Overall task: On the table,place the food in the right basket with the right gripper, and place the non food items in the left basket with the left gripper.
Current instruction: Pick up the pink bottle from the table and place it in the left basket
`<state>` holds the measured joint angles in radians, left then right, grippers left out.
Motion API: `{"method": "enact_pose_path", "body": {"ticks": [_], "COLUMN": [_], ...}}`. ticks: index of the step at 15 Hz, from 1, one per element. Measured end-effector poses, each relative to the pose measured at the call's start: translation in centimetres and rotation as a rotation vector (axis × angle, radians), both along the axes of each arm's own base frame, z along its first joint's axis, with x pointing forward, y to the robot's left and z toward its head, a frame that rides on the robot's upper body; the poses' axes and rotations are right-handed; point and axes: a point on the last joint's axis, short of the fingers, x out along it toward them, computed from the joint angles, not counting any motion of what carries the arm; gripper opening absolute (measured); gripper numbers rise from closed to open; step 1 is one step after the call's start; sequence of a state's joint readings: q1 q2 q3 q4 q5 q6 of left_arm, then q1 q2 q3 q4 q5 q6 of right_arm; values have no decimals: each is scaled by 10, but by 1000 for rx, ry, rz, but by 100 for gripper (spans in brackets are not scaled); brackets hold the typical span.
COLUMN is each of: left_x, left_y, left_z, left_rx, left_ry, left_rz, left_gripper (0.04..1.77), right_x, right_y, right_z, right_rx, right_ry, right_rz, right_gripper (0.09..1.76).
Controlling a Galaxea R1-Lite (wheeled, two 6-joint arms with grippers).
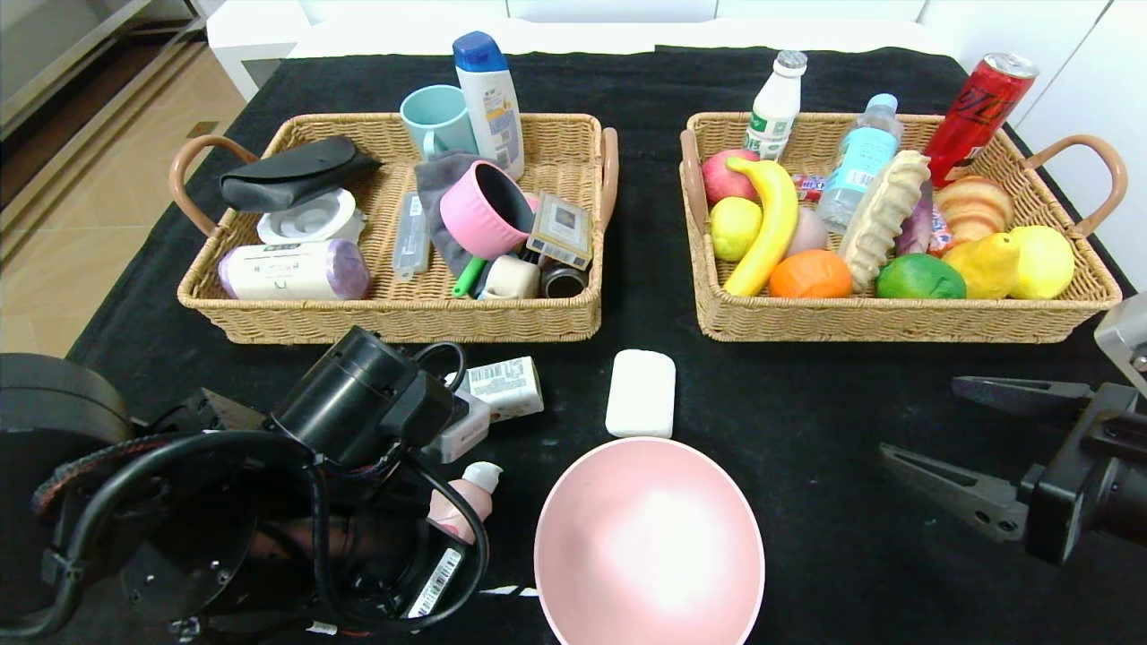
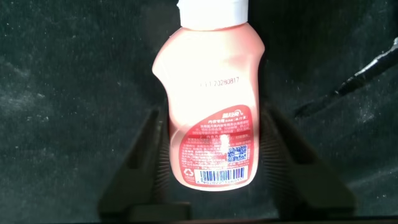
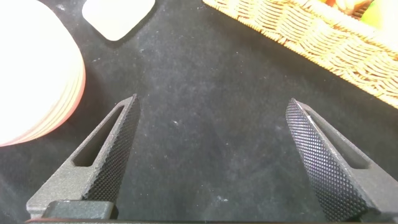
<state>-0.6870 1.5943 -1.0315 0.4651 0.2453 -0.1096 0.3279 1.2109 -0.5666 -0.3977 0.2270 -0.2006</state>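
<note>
A pink bottle with a white cap lies on the table near the front left. My left gripper straddles the pink bottle, with both pads against its sides; in the head view the wrist hides the fingers. Behind it lie a small white box with green print and a plain white bar. A big pink bowl stands at the front centre. My right gripper hovers open at the front right over bare cloth, nothing between its fingers. The orange fruit lies in the right basket.
The left basket holds a white roll with a purple end, a pink cup, a shampoo bottle and several other items. The right basket is packed with fruit, bottles and a red can. In the right wrist view the bowl and bar lie beyond the fingers.
</note>
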Motion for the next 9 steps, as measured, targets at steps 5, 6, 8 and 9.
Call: {"method": "enact_pose_path", "body": {"ticks": [5,6,8,9], "left_x": [1,2,2,2], "left_y": [-1,-1,-2,-2], "left_z": [-3,-3,-4,-5], "left_rx": [16,17,21,21], "left_ry": [2,3,5,6], "left_rz": [6,7,7,8], "left_gripper": [85,85,85,85], "right_x": [-1,-1,-1,-1], "right_y": [0,0,0,0], "right_z": [-1,-1,-1,-1], "right_rx": [-1,-1,-1,-1], "right_ry": [4,4,3,3], "right_rz": [3,4,3,3], "right_gripper": [171,171,171,171]}}
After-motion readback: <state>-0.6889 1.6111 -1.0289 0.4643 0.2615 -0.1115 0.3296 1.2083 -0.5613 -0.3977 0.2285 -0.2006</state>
